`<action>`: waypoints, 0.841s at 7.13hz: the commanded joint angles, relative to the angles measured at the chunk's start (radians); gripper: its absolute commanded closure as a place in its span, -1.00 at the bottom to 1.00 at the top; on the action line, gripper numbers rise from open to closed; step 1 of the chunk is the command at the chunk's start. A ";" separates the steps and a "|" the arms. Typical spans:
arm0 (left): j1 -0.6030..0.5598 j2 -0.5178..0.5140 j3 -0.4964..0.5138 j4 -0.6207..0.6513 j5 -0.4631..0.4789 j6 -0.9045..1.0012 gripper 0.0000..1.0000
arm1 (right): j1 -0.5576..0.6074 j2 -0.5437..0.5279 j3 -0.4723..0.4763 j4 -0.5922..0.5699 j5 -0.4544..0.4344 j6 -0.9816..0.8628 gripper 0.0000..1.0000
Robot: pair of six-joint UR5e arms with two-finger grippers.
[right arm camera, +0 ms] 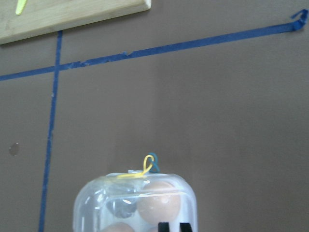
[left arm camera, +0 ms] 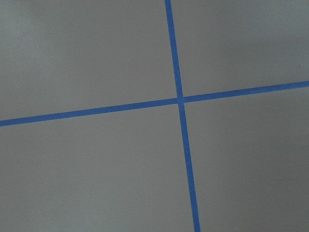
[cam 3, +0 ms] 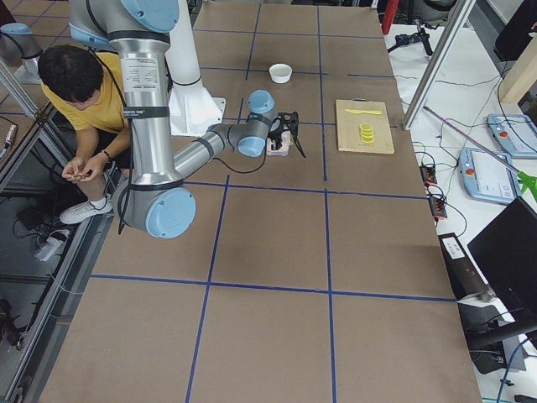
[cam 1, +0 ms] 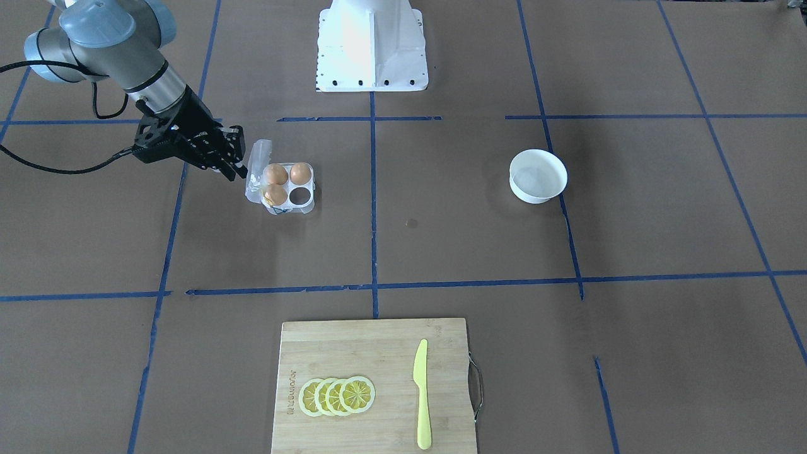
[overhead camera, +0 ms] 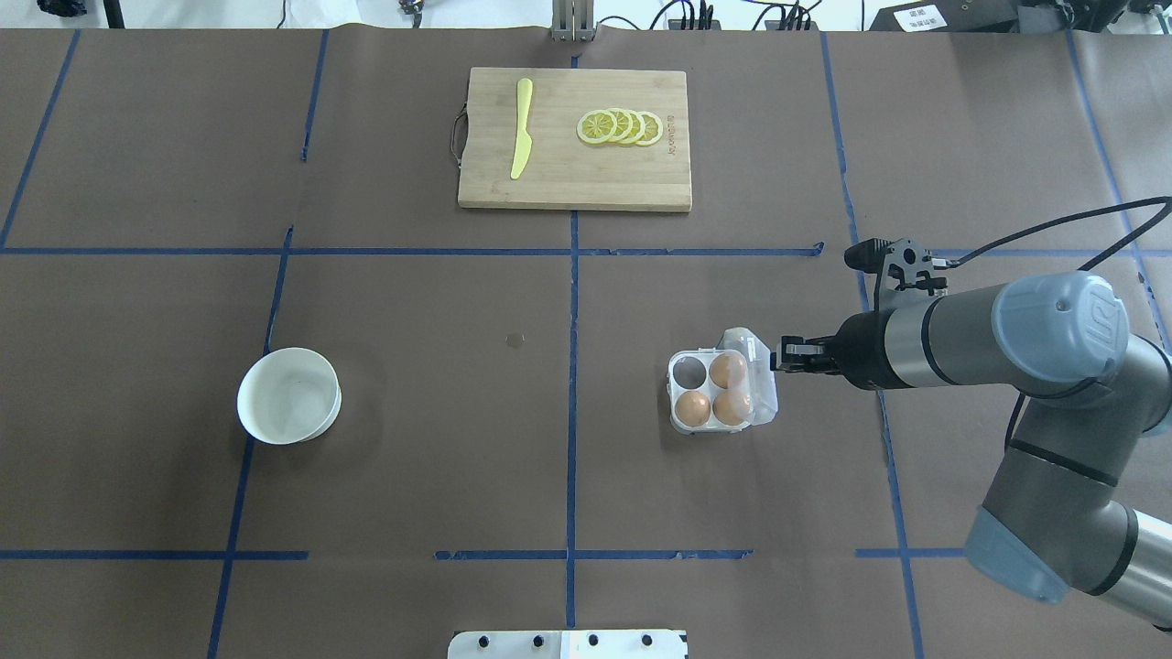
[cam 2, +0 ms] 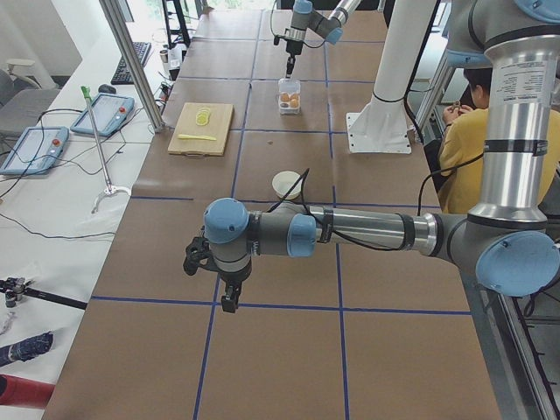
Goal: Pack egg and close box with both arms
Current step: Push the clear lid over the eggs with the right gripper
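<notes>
Right half of the bench [overhead camera: 412, 458], mid-depth: box [overhead camera: 679, 423] with lid [overhead camera: 762, 366] raised, three eggs [overhead camera: 692, 405] in cups, fourth cup [overhead camera: 689, 371] empty. Right gripper [overhead camera: 786, 355] at the lid, fingers nearly pressed together; pinch unclear. Left gripper [cam 2: 229, 302] over the bench's left end, finger state can't tell.

Bright, even light from above leaves only soft, faint shadows on the brown paper-covered table [overhead camera: 412, 458]. The white pedestal base [cam 1: 372, 44] is blown out by glare. In the right wrist view the near clear plastic egg carton [right arm camera: 96, 205] looks soft.
</notes>
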State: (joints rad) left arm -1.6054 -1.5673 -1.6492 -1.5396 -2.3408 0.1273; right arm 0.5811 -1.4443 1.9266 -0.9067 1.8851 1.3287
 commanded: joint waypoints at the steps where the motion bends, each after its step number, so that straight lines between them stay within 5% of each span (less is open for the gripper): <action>1: 0.001 -0.002 0.000 -0.001 0.000 0.000 -1.00 | -0.007 0.080 -0.003 -0.033 -0.001 0.033 1.00; 4: 0.001 -0.002 0.002 -0.014 0.000 -0.002 -1.00 | 0.038 0.091 0.006 -0.273 0.002 0.014 1.00; 6: 0.001 -0.002 0.003 -0.014 0.000 -0.002 -1.00 | 0.136 0.040 0.008 -0.365 0.047 -0.208 1.00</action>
State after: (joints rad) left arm -1.6047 -1.5692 -1.6465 -1.5535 -2.3408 0.1258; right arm 0.6615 -1.3685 1.9339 -1.2199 1.9034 1.2498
